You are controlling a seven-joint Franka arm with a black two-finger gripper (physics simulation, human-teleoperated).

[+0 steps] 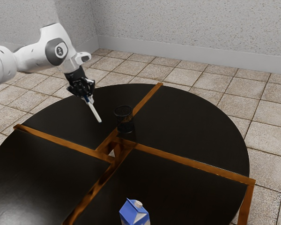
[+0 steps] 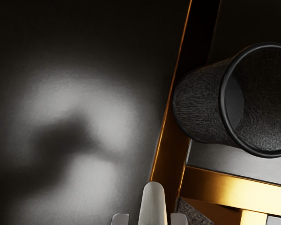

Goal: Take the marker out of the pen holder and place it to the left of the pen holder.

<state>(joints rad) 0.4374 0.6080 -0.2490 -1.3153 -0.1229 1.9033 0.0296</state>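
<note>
gripping the slim white marker [image 1: 96, 114] aslant in the black claw [image 1: 88, 98], left of centre in the exterior view, clear of the dark mesh pen holder [image 1: 124, 123]. probably past halfway; left to do: lower onto the round black bench [image 1: 201, 126], release.

The rounded white arm [image 1: 33, 57] has a grey disc [image 1: 60, 50] and black claw [image 1: 88, 97]

Open tabletop [image 1: 61, 119] beside pen holder [image 1: 124, 123]

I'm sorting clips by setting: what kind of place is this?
Probably a plain room, perhaps for dining: speckled grey walls, beige square floor tiles and a round black table with brown wooden strips.
</note>
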